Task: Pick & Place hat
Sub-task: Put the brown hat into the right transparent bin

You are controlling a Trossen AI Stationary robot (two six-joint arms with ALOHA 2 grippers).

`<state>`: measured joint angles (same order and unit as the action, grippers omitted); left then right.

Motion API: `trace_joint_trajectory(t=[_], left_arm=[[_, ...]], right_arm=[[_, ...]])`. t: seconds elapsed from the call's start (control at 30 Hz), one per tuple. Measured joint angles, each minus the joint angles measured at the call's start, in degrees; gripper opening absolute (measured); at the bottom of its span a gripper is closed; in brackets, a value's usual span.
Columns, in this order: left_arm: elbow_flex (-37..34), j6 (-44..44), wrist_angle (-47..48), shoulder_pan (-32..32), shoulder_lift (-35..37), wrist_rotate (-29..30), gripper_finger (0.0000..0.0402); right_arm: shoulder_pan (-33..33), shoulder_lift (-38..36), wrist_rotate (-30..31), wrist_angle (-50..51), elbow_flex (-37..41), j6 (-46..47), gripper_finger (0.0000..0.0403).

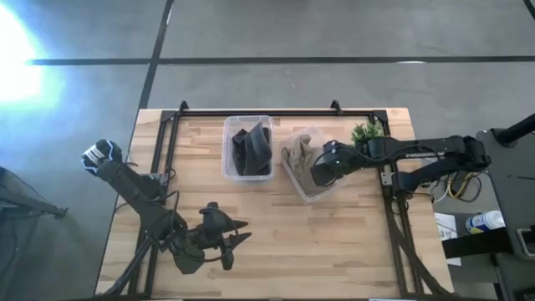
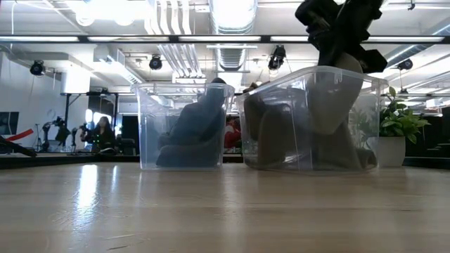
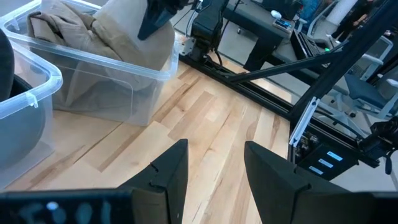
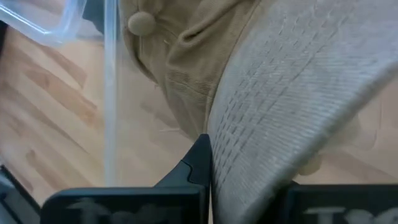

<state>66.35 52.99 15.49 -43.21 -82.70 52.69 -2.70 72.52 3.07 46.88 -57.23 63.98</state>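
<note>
Two clear bins stand at the table's far middle. The left bin (image 1: pixel 249 149) holds dark hats. The right bin (image 1: pixel 294 179) holds tan hats (image 1: pixel 299 153). My right gripper (image 1: pixel 322 170) reaches in from the table's right, over the right bin, and is shut on a tan hat (image 2: pixel 330 105) that hangs down into the bin. The right wrist view shows this hat's stitched brim (image 4: pixel 292 87) and a crown button (image 4: pixel 142 23). My left gripper (image 1: pixel 227 236) waits open above the table's near side; the left wrist view shows its fingers apart (image 3: pixel 214 174). My right gripper pinches the tan hat's stitched brim (image 4: pixel 249 155) between its two fingers, one finger (image 4: pixel 199 163) showing beside the edge. It comes from above the right bin. The hat hangs below the fingers, its top above the bin's rim (image 3: pixel 134 37) and its lower part inside the bin.
A black rail frame (image 1: pixel 276 111) runs along the table's far edge and down both sides. A small potted plant (image 1: pixel 368 131) stands at the far right corner, behind my right arm. Bare wood (image 1: pixel 334 242) lies between the bins and the near edge.
</note>
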Motion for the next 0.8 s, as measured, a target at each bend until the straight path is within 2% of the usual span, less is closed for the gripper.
trace_joint_trajectory(t=[0.17, 0.27, 0.37, 0.63, 0.8], left_arm=[[0.0, 0.0, 0.0, 0.0, 0.0, 0.2, 0.0151], [0.0, 0.0, 0.0, 0.0, 0.0, 0.2, 0.0151], [0.0, 0.0, 0.0, 0.0, 0.0, 0.2, 0.0151], [0.0, -0.7, 0.0, 0.0, 0.0, 0.4, 0.0151], [0.0, -0.7, 0.1, 0.0, 0.0, 0.4, 0.0151]], right_arm=[[0.1, 2.2, 0.7, 1.4, -2.1, -1.1, 0.0015], [0.3, 2.1, 4.0, 2.1, -4.9, -2.9, 0.0032], [0.1, 1.7, 6.3, 2.4, -8.2, -5.4, 0.0066], [1.0, 1.3, 6.1, 4.0, -12.8, -6.8, 0.017], [1.4, 1.2, 6.1, 10.7, -16.3, -8.3, 0.0207]])
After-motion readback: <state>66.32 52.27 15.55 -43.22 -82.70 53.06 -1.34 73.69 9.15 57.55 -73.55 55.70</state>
